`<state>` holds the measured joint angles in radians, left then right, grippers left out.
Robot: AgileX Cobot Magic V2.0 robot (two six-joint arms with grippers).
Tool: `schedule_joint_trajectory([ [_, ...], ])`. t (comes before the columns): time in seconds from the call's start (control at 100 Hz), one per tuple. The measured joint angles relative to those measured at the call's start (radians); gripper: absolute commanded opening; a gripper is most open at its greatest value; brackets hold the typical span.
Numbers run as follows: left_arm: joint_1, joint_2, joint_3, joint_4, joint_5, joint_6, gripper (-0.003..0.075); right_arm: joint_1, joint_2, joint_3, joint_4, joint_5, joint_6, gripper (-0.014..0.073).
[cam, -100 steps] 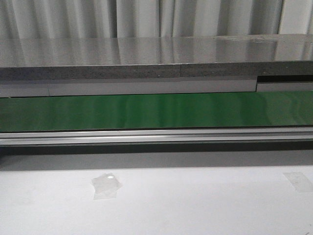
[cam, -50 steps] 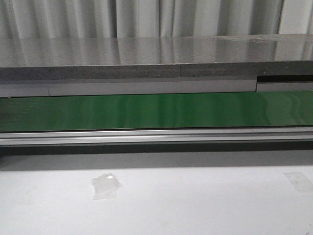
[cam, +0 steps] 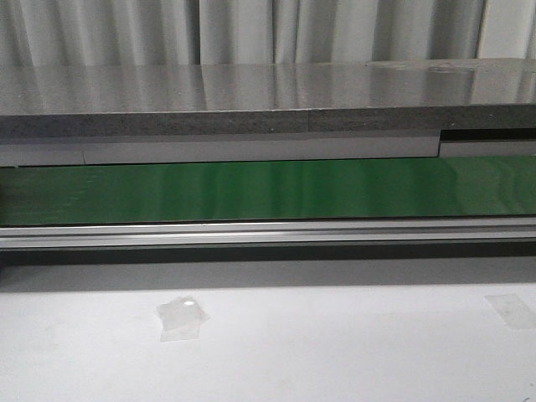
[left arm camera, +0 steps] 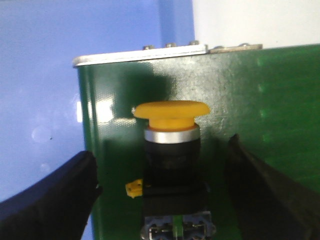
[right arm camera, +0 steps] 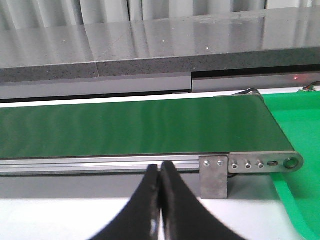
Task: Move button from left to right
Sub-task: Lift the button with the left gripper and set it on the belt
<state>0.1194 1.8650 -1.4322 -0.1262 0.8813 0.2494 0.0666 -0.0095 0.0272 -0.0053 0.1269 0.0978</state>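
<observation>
In the front view a green conveyor belt [cam: 268, 191] runs across the middle of the frame from edge to edge, with an aluminium rail [cam: 268, 233] along its lower side and a grey stone ledge [cam: 251, 100] above it. Pale curtains [cam: 167, 29] hang across the top. Below the rail lies the white surface [cam: 335, 352], carrying a crumpled piece of clear tape [cam: 181, 318] in the lower left and another tape patch [cam: 511, 310] at the lower right edge. Neither arm nor the button shows in this view.

In the left wrist view the button [left arm camera: 172, 150] lies on its side at the centre of the frame on the green belt, close to the belt's end by the metal end plate [left arm camera: 140, 54]; its yellow cap sits next to a silver ring and a black body. The left tool [left arm camera: 165, 200] is spread wide, its dark fingers [left arm camera: 55, 200] at either lower corner with a clear gap to the button, holding nothing.

In the right wrist view the right tool [right arm camera: 160, 200] sits at the bottom centre, fingers pressed together with nothing between them, in front of the belt's rail and near the bracket [right arm camera: 215, 177] at the belt's end.
</observation>
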Motion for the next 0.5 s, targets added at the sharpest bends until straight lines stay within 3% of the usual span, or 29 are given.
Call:
schedule_joint_trajectory([
  [0.28, 0.000, -0.082, 0.000, -0.059, -0.008, 0.035, 0.0526, 0.000, 0.000, 0.000, 0.000, 0.000, 0.000, -0.0068],
  [0.5, 0.000, -0.220, 0.038, -0.188, -0.061, 0.129, 0.0518, 0.000, 0.000, 0.000, 0.000, 0.000, 0.000, -0.0068],
])
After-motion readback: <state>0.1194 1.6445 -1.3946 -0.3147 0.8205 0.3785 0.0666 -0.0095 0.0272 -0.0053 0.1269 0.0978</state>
